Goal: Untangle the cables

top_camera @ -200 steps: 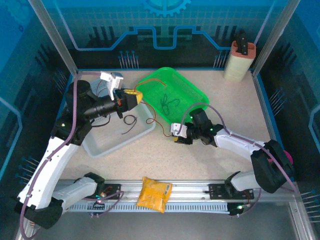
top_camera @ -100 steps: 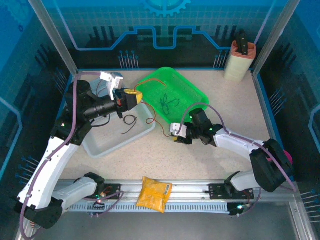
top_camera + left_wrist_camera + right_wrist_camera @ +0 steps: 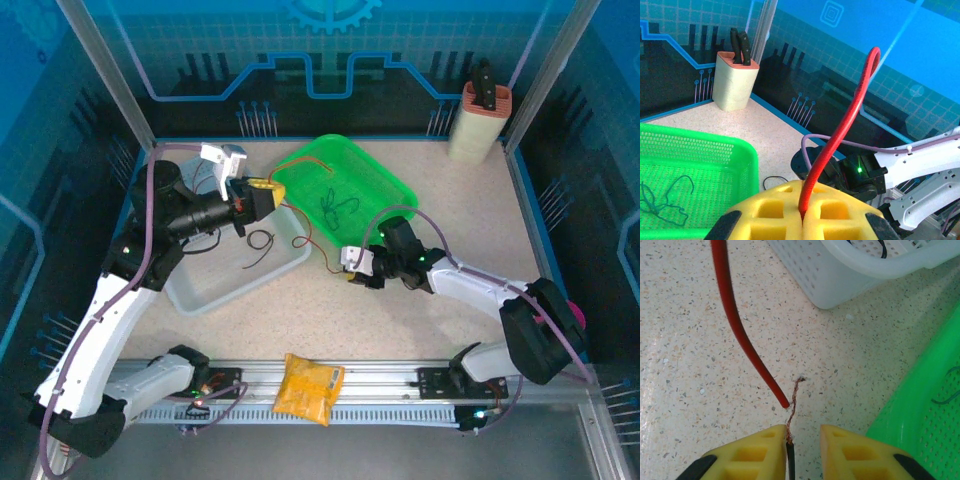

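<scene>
Red cable, left wrist view: glossy insulation, comes out of the seam of the left end effector, climbs and hooks over at the top. Yellow pads pressed together, pinching it. Green basket on the left holds a thin dark green cable in loose loops. Knife block stands at the far edge of the counter.

Right wrist view: the red cable's cut end hangs above the speckled counter just ahead of the right end effector. Black cable runs out between the pads, and its bare twisted copper tip passes just beside the red end. Pads spread with a clear gap. The black cable sits against the view-left pad, the other pad is off it. White basket is far, green basket rim on the right.

Top view: left arm reaches far, wrist turned right, its end effector over the white basket's far side beside the green basket. Right arm is stretched low to the left, end effector down over the counter near both baskets. Dark cable curls inside the white basket.
</scene>
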Robot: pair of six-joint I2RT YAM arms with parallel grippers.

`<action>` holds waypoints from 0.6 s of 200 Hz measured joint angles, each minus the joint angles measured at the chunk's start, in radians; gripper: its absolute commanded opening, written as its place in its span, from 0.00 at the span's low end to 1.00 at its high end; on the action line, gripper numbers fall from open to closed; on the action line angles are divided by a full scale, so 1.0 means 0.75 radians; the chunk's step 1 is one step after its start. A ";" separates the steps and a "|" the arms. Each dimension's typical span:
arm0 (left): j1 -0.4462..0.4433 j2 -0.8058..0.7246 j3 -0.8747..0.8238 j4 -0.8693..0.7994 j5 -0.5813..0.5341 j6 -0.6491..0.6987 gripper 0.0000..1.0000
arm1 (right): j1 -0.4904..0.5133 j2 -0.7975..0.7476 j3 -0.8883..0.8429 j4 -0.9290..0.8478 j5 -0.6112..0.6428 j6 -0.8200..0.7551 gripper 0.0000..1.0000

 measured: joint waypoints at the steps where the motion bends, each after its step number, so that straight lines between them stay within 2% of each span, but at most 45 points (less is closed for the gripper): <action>1: 0.000 0.000 0.000 0.000 0.000 0.001 0.00 | 0.000 0.000 -0.001 0.000 0.000 0.000 0.21; 60: 0.000 0.000 0.000 0.000 0.000 0.001 0.00 | 0.000 0.000 -0.001 0.007 0.001 -0.003 0.00; 120: 0.000 -0.006 0.000 -0.038 -0.061 0.006 0.00 | 0.000 -0.002 -0.001 0.004 -0.001 0.000 0.00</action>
